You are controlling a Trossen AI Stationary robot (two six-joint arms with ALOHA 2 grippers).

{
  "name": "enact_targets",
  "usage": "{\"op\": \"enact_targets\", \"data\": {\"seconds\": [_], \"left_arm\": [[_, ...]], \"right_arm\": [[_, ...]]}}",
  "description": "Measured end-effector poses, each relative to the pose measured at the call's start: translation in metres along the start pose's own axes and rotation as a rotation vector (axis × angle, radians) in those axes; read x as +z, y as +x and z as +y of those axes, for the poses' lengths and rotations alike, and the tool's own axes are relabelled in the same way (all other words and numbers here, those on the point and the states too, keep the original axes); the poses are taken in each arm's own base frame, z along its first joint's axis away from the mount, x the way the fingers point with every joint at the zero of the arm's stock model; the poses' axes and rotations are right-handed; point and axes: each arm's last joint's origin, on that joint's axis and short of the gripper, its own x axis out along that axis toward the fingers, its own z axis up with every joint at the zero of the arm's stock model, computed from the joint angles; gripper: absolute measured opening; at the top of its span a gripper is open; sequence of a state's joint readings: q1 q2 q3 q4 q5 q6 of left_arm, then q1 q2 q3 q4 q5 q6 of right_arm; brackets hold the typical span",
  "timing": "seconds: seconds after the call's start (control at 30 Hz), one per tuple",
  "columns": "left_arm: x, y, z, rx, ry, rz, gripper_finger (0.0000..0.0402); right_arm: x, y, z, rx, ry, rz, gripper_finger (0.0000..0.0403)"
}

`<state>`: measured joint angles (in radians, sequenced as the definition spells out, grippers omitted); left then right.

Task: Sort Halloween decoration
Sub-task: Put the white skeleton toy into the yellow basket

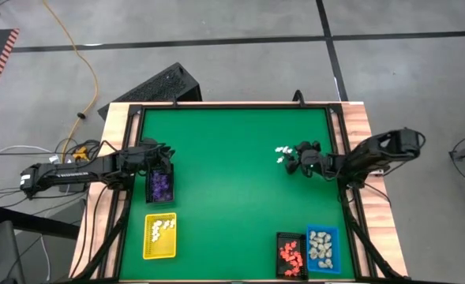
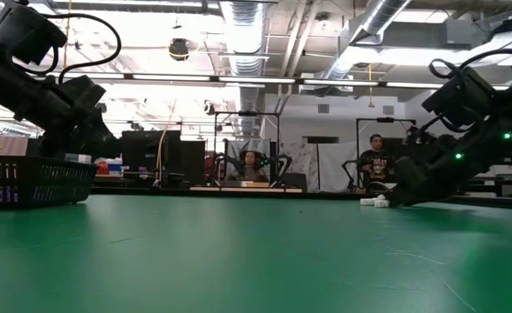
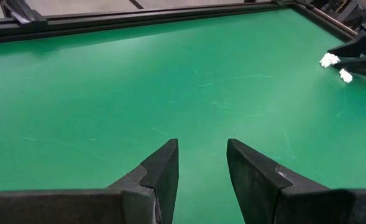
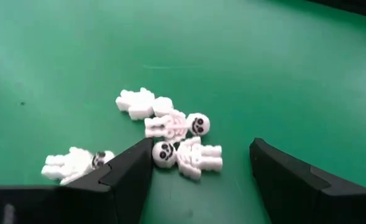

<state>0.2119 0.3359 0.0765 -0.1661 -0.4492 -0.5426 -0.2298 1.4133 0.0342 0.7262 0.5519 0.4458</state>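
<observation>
In the high view the white skeleton figurines (image 1: 281, 152) are showing only as pale specks, and in the low view (image 2: 375, 202) the arm is partly hiding them. The right wrist view alone is showing four (image 4: 186, 154) lying on the green bench (image 1: 232, 181) — one between the wide-open fingers of the right end effector (image 4: 201, 163), untouched. The left end effector (image 3: 201, 163) is hanging over the purple-filled tray (image 1: 160, 185), fingers apart, holding nothing.

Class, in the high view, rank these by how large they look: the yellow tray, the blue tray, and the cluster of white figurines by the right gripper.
1. yellow tray, largest.
2. blue tray, smaller.
3. white figurines, a small loose cluster, smallest.
</observation>
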Motion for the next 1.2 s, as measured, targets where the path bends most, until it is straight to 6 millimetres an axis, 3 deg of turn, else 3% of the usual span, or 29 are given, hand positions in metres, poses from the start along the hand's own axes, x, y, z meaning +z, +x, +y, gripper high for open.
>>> {"op": "enact_targets", "data": {"seconds": [0.37, 0.5, 0.87, 1.2], "left_arm": [[0.0, 0.0, 0.0, 0.002, 0.0, -0.001, 0.0126], [0.0, 0.0, 0.0, 0.002, 0.0, -0.002, 0.0126], [0.0, 0.0, 0.0, 0.002, 0.0, -0.001, 0.0126], [0.0, 0.0, 0.0, 0.002, 0.0, -0.001, 0.0126]], "right_arm": [[-0.005, 0.022, 0.01, -0.118, 0.049, 0.031, 0.0271], [-0.006, 0.021, 0.014, -0.127, 0.055, 0.025, 0.0233], [-0.006, 0.02, 0.017, -0.096, 0.084, 0.021, 0.0076], [0.002, 0.02, 0.021, -0.04, 0.138, -0.055, 0.0054]]}}
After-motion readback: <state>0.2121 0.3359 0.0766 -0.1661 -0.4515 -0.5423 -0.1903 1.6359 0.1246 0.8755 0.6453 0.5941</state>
